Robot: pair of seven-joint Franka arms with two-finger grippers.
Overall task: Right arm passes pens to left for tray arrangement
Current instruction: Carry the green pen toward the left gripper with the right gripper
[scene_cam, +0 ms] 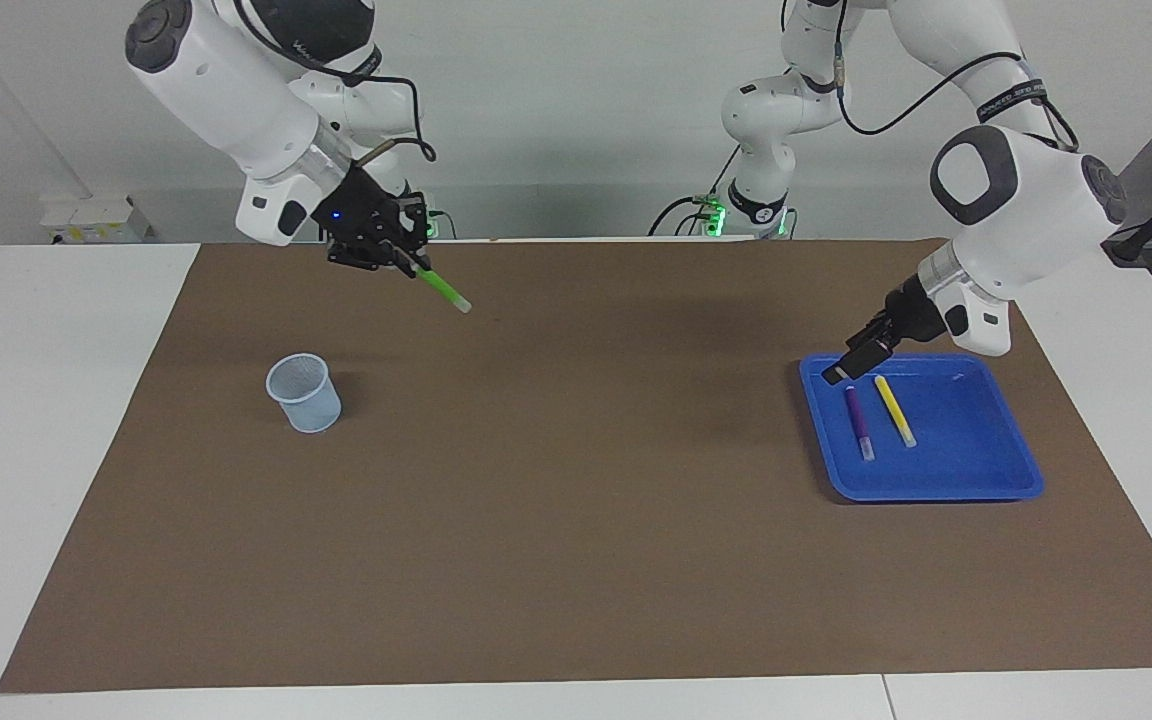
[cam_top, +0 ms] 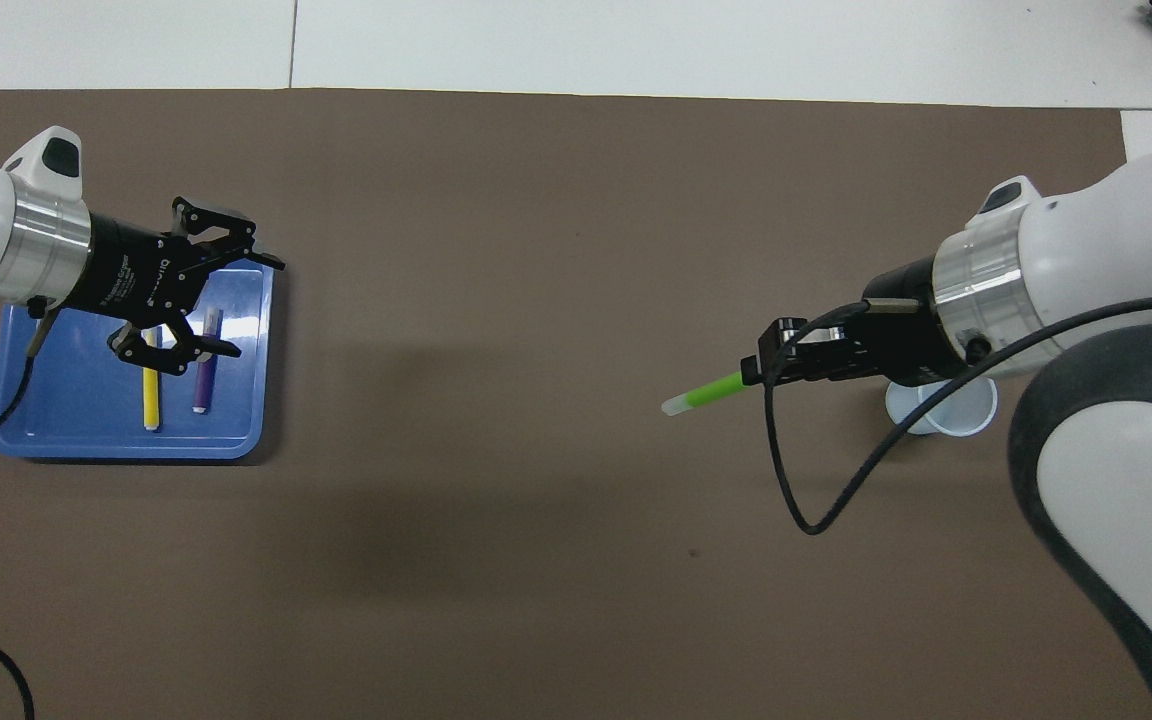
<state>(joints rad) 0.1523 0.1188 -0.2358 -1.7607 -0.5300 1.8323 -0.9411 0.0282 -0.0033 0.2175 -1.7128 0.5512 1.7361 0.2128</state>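
Over the brown mat (scene_cam: 576, 520), up in the air between the cup (scene_cam: 305, 392) and the tray (scene_cam: 986, 480), my right gripper (scene_cam: 398, 258) is pinched on one end of the green pen (scene_cam: 442, 290), whose free whitish tip slants down and points toward the left arm's end of the table. That long axis is what the handover turns on: the pen already aims along the table toward the tray, so my left gripper (cam_top: 236, 300) can meet it tip-first near the middle. My left gripper hangs above the tray's rim on the side facing the cup, fingers spread wide and holding nothing; it is well apart from the green pen, so I judge both arms must close the gap. Inside the tray, the purple pen (scene_cam: 860, 424) and the yellow pen (scene_cam: 894, 411) lie side by side, near each other but not touching, their lengths running roughly toward and away from the robots. The cup stands upright on the mat, apparently empty, below and clear of my right gripper's path. Nothing stands on the mat between the two grippers.
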